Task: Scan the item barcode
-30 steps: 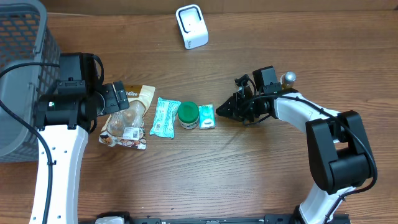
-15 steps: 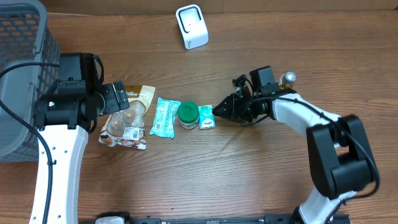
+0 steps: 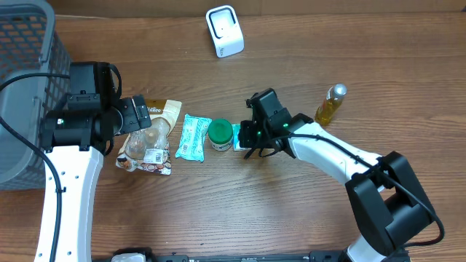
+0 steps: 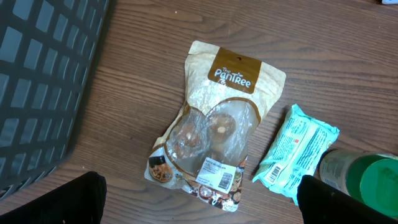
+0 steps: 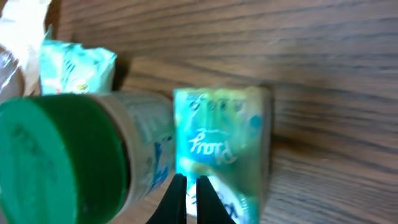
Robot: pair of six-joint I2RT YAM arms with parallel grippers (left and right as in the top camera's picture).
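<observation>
Overhead, right pincer (image 3: 245, 137) closed at edge of teal packet (image 5: 219, 144); left pincer (image 3: 140, 115) wide open over pouch (image 4: 212, 124).

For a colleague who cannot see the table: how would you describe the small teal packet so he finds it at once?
Start at the grey basket on the left and follow the row of four groceries to the right. The small teal packet is the last one, right beside the green-lidded jar; it is shorter than the teal wrapper on the jar's other side.
</observation>
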